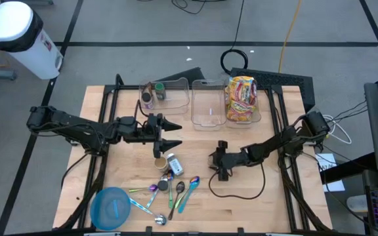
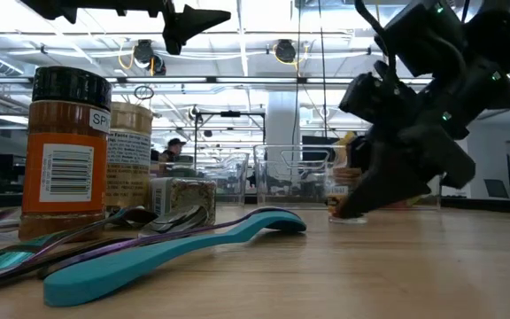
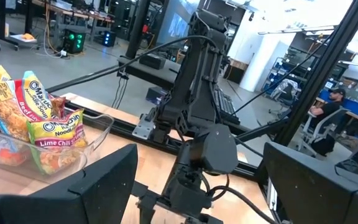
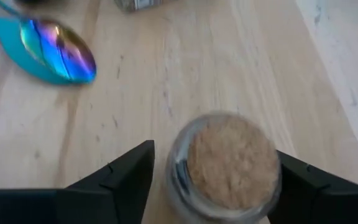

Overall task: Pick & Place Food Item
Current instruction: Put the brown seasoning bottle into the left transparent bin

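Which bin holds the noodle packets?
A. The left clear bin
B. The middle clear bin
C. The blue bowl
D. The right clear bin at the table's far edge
D: in the high view the noodle packets fill the right clear bin; the middle bin looks empty.

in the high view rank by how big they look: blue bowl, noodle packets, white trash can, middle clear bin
1. white trash can, though it stands off the table, so unsure
2. middle clear bin
3. noodle packets and blue bowl look alike

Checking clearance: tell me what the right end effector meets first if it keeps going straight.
Right end effector: the cork-topped jar, already between its open fingers. Depth beyond is unclear.
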Action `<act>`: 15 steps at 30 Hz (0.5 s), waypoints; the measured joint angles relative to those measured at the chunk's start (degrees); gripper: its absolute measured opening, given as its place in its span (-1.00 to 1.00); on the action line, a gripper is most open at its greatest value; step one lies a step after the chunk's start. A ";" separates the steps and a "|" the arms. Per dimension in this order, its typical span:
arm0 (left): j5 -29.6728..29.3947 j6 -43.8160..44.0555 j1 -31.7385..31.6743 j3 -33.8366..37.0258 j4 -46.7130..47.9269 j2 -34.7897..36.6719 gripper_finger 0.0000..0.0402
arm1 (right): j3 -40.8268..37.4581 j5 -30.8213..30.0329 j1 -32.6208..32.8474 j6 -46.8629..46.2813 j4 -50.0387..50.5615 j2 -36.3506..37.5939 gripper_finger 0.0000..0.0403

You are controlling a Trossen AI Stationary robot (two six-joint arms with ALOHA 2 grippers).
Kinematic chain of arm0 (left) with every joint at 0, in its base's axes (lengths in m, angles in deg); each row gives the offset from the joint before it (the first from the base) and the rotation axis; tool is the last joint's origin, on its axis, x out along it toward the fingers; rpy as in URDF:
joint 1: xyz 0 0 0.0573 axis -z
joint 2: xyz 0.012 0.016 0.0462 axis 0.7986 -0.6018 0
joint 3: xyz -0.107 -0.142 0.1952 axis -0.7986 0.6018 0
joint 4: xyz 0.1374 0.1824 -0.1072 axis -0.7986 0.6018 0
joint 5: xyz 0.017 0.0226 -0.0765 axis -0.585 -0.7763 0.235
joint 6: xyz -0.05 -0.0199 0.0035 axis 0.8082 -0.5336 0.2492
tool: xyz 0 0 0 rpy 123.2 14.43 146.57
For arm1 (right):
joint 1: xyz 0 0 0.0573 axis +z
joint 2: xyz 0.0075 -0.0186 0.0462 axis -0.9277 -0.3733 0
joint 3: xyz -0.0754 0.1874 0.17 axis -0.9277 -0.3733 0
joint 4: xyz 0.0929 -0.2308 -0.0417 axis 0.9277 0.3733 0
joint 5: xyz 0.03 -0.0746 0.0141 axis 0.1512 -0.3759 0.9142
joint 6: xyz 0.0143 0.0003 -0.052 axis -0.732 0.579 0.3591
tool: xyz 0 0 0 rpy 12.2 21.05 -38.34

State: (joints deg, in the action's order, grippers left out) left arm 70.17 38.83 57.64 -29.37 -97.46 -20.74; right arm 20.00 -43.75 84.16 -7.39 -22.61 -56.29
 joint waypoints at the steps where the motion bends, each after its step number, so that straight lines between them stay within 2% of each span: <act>1: 0.00 0.01 0.00 0.00 0.04 0.00 0.75 | -0.02 -0.04 0.20 0.69 1.36 0.76 0.26; 6: 0.01 0.03 0.00 0.00 0.07 0.00 0.75 | 0.04 -0.08 0.94 2.51 11.12 7.07 0.36; 10: 0.04 0.12 0.00 0.00 0.18 0.00 0.75 | -1.42 -0.37 0.90 -2.67 20.83 12.63 0.39; 13: 0.07 0.38 0.00 0.00 0.58 0.02 0.75 | -6.99 -0.29 0.88 -7.19 17.64 14.82 0.39; 15: 0.07 0.62 0.00 -0.02 0.77 0.03 0.75 | -11.97 -0.27 0.88 -9.26 9.88 15.30 0.38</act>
State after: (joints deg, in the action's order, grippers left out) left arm 70.24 39.45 57.64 -29.40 -96.69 -20.70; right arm 8.03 -44.03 85.03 -16.65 -12.74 -40.99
